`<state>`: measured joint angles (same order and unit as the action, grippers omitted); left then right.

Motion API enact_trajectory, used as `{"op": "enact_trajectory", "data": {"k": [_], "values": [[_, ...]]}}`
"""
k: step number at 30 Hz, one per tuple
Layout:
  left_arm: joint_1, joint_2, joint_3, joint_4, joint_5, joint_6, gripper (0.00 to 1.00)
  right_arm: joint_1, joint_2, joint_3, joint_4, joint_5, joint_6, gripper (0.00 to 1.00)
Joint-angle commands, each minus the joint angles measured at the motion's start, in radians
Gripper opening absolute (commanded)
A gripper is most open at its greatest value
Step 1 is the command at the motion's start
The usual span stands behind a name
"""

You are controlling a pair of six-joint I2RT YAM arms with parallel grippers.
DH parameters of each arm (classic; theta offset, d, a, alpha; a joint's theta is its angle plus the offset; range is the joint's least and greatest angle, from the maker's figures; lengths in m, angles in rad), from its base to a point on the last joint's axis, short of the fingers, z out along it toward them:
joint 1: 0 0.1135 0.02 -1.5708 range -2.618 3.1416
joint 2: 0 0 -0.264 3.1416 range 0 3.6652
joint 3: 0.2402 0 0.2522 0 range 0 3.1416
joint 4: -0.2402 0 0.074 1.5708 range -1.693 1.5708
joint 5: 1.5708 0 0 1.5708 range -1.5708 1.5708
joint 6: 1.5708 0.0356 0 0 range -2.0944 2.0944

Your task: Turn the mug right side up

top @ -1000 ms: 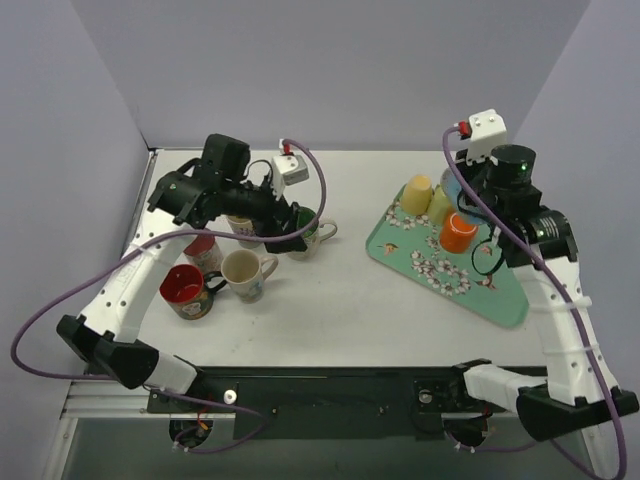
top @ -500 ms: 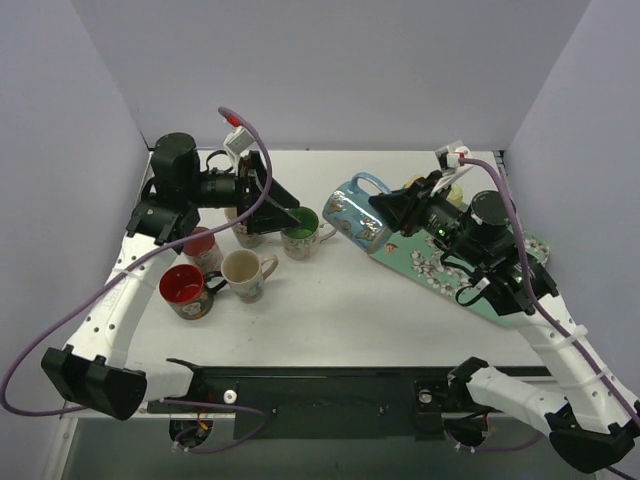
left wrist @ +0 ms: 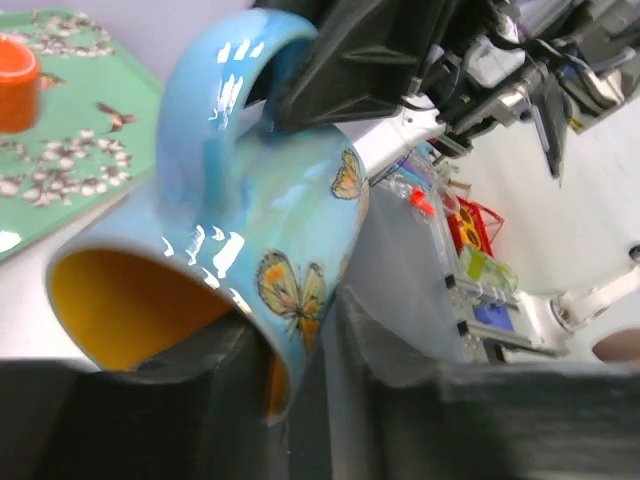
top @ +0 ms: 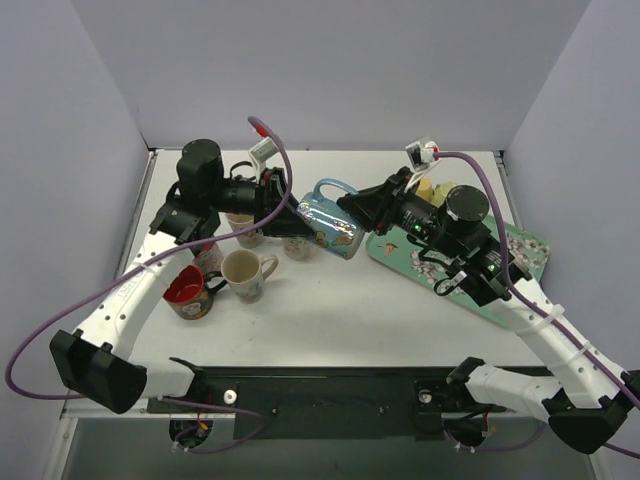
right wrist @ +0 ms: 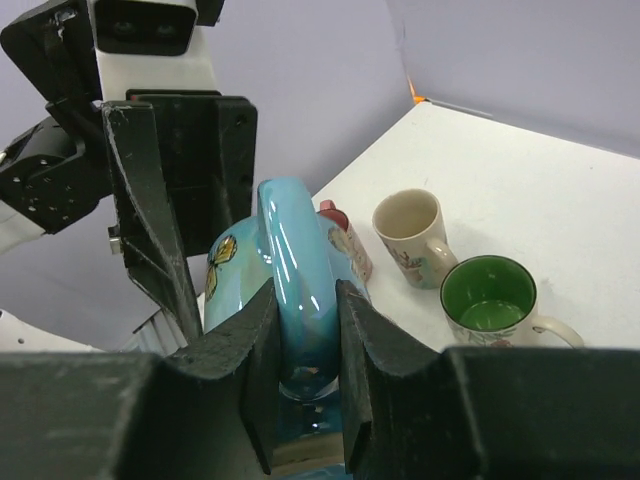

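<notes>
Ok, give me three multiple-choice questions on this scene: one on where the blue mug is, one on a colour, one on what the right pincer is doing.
1. Where is the blue mug?
A. on the tray
B. on its side, held between the left pincer and the right pincer
C. standing beside the red mug

2. What colour is its inside?
A. yellow-orange
B. green
C. white

3. The right pincer is:
A. open
B. shut on an orange cup
C. shut on the mug's handle

Answers:
1. B, the top view shows it bridging both arms.
2. A, the left wrist view looks into its mouth.
3. C, the right wrist view shows the fingers squeezing the handle.
</notes>
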<state>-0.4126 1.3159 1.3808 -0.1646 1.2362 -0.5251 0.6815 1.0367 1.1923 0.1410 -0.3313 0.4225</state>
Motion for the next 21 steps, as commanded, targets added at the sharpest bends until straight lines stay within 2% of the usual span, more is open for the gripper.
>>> {"op": "enact_trajectory", "data": {"k": [1, 2, 4, 6, 7, 8, 9, 10, 11, 12, 13, 15, 17, 19, 21], "values": [[-0.019, -0.049, -0.048, 0.244, 0.074, -0.162, 0.16, 0.004, -0.003, 0.038, 0.212, 0.0, 0.013, 0.0], [-0.008, -0.052, -0.046, 0.247, 0.059, -0.164, 0.0, 0.004, -0.003, 0.021, 0.215, 0.003, 0.01, 0.0], [0.011, -0.047, -0.029, 0.199, 0.033, -0.147, 0.0, 0.003, -0.013, -0.019, 0.21, 0.023, -0.007, 0.0], [0.027, -0.026, 0.009, -0.003, -0.025, 0.001, 0.0, 0.004, -0.029, -0.061, 0.172, 0.052, -0.042, 0.0], [0.029, -0.002, 0.073, -0.22, -0.064, 0.101, 0.0, 0.003, -0.043, -0.08, 0.149, 0.067, -0.056, 0.15], [0.018, 0.021, 0.111, -0.372, -0.195, 0.317, 0.0, 0.003, -0.049, -0.086, 0.072, 0.115, -0.083, 0.31], [0.002, 0.063, 0.183, -0.579, -0.272, 0.402, 0.0, 0.001, -0.058, -0.085, -0.042, 0.161, -0.1, 0.74], [-0.058, 0.075, 0.202, -0.637, -0.478, 0.519, 0.0, 0.001, -0.063, -0.082, -0.094, 0.266, -0.122, 0.88], [-0.101, 0.088, 0.192, -0.683, -0.589, 0.571, 0.0, -0.005, -0.069, -0.089, -0.195, 0.382, -0.122, 0.91], [-0.165, 0.086, 0.172, -0.685, -0.694, 0.623, 0.0, -0.022, -0.079, -0.095, -0.233, 0.446, -0.113, 0.91], [-0.226, 0.077, 0.122, -0.687, -0.737, 0.648, 0.0, -0.031, -0.09, -0.124, -0.282, 0.534, -0.107, 0.92], [-0.317, 0.069, 0.071, -0.697, -0.976, 0.709, 0.0, -0.066, -0.124, -0.166, -0.346, 0.665, -0.078, 0.93], [-0.386, 0.081, 0.029, -0.702, -1.174, 0.764, 0.0, -0.146, -0.165, -0.227, -0.368, 0.664, -0.021, 0.93], [-0.417, 0.118, 0.009, -0.716, -1.266, 0.804, 0.0, -0.223, -0.201, -0.275, -0.371, 0.658, 0.001, 0.93], [-0.434, 0.164, -0.002, -0.737, -1.293, 0.82, 0.0, -0.266, -0.219, -0.298, -0.385, 0.672, 0.005, 0.93]]}}
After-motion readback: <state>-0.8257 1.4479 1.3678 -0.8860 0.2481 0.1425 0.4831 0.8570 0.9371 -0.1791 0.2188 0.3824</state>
